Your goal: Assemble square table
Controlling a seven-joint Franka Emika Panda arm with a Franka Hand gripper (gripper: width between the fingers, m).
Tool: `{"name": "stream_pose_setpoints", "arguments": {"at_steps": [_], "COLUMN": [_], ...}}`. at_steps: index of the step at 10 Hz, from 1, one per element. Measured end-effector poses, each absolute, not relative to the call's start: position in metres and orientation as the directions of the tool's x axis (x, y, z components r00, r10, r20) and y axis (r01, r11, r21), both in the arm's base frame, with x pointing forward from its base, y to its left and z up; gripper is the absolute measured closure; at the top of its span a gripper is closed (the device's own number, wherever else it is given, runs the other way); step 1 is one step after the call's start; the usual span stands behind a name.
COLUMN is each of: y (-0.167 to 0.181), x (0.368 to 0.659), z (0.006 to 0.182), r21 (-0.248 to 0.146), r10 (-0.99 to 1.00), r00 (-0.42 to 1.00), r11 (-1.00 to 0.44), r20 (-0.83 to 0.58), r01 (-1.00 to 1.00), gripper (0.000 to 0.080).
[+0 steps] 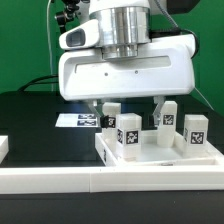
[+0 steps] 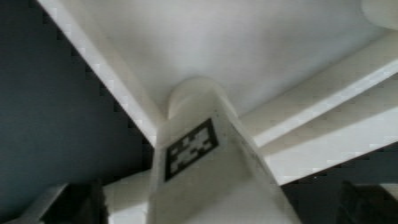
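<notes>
The white square table top lies upside down near the front, and several white tagged legs stand upright in its corners. My gripper hangs low over the top's side towards the exterior view's left. It is open, with one finger on each side of a leg. In the wrist view that leg rises straight up the middle between the dark fingertips. Its tag faces the camera and the table top's inner face shows behind it. I cannot tell whether the fingers touch the leg.
The marker board lies on the black table behind the gripper, towards the exterior view's left. A long white rail runs across the front. A small white block sits at the left edge. A green wall stands behind.
</notes>
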State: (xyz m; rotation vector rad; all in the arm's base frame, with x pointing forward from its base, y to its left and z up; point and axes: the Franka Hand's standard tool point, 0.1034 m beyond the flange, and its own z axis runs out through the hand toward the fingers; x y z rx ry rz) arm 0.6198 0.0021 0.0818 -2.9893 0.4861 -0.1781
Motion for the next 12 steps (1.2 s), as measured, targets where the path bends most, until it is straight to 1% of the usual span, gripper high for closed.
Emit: {"name": "stream_pose_setpoints", "arguments": {"at_steps": [5,6,8,9,10,11,12], "y": [0.0027,0.0018,0.001,0.0009,0.0008,0.0008,0.0007], "x": [0.6198,0.6197,0.6197,0.6197,0.6197,0.6197,0.6197], "z": [0.0816,0.0815,0.0815,0.0815,0.0815,0.0815,0.0814], "r21": [-0.097,-0.078,-0.065,-0.065,-0.065,-0.065,-0.068], "r10": [-0.086,0.012,0.101,0.097,0.097,0.096,0.075], "r00": [0.988,0.991,0.985,0.986,0.986,0.986,0.988], "r11": [-0.993,-0.997,-0.992,-0.992,-0.992,-0.992,-0.994], "r20": [0.126,0.133,0.139,0.139,0.139,0.139,0.138], "r01": [-0.075,0.023,0.111,0.107,0.106,0.106,0.085], "gripper": [0.015,0.015,0.015,0.0276,0.0421,0.0511,0.0511]}}
